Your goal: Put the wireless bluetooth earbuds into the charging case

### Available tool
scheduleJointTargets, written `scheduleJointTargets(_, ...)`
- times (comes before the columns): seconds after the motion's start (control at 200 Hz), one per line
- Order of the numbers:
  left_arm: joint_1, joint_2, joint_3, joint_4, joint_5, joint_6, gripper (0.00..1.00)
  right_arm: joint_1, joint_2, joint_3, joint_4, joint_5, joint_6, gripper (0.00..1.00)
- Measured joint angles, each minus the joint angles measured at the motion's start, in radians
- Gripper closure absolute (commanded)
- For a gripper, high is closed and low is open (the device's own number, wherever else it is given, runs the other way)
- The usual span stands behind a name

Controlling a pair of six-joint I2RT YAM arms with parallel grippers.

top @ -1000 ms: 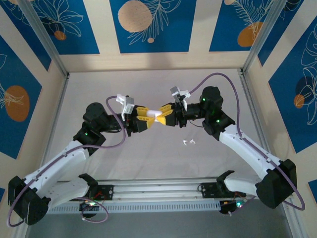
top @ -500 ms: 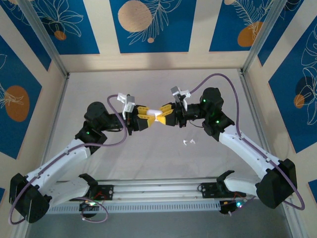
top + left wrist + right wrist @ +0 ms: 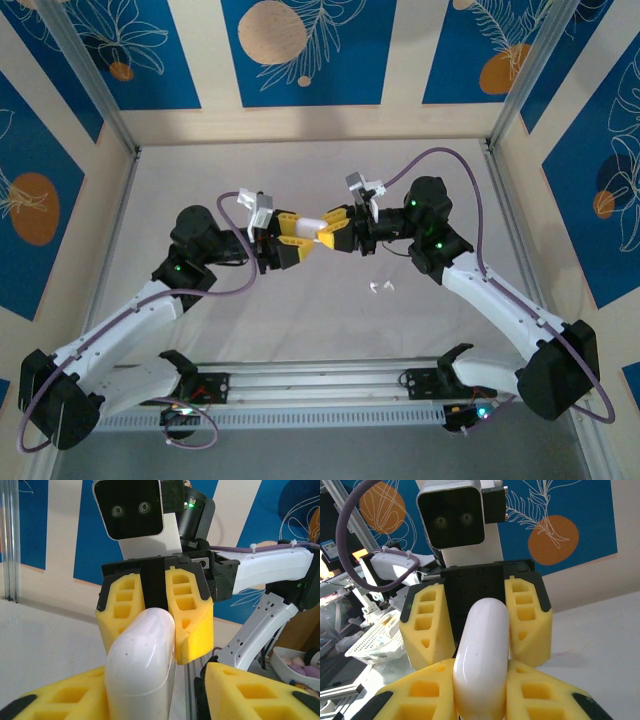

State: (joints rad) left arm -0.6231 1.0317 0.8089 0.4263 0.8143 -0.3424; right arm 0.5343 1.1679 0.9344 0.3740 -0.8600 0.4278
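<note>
Right fingers (image 3: 540, 695) clamped on the white charging case (image 3: 481, 655) above the desk (image 3: 300, 170), left fingers (image 3: 250, 695) apart around its other end: looks like the lid-opening step, so next calls for a firm left pinch, earbuds (image 3: 378, 288) lying loose on the desk below.

Glossy, smooth white plastic charging case (image 3: 481, 650); matt yellow plastic fingers (image 3: 420, 695) of right end effector (image 3: 482, 672)

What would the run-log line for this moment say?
left gripper: open around charging case | right gripper: shut on charging case | earbuds: on table
</note>
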Motion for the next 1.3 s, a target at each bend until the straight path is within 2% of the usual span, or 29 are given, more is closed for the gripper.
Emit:
scheduleJointTargets(0.405, 0.001, 0.0, 0.0, -0.016, -0.006, 0.003, 0.75, 0.0, 0.0, 0.0, 0.005, -0.016, 0.004, 0.82)
scheduleJointTargets(0.475, 0.001, 0.0, 0.0, -0.015, -0.003, 0.003, 0.79, 0.0, 0.0, 0.0, 0.008, -0.019, 0.004, 0.79)
scheduleJointTargets(0.61, 0.001, 0.0, 0.0, -0.016, -0.003, 0.004, 0.81, 0.0, -0.002, 0.001, -0.013, -0.007, -0.005, 0.71)
scheduleJointTargets(0.84, 0.003, 0.0, 0.0, -0.023, -0.027, 0.012, 0.82, 0.004, -0.009, 0.052, -0.183, 0.082, -0.041, 0.58)
scheduleJointTargets(1.05, 0.006, 0.0, 0.0, -0.022, -0.033, 0.014, 0.81, 0.007, -0.006, 0.081, -0.257, 0.129, -0.024, 0.45)
scheduleJointTargets(1.296, 0.006, 0.0, 0.0, -0.033, -0.029, 0.038, 0.82, -0.005, 0.003, 0.121, -0.294, 0.158, 0.031, 0.4)
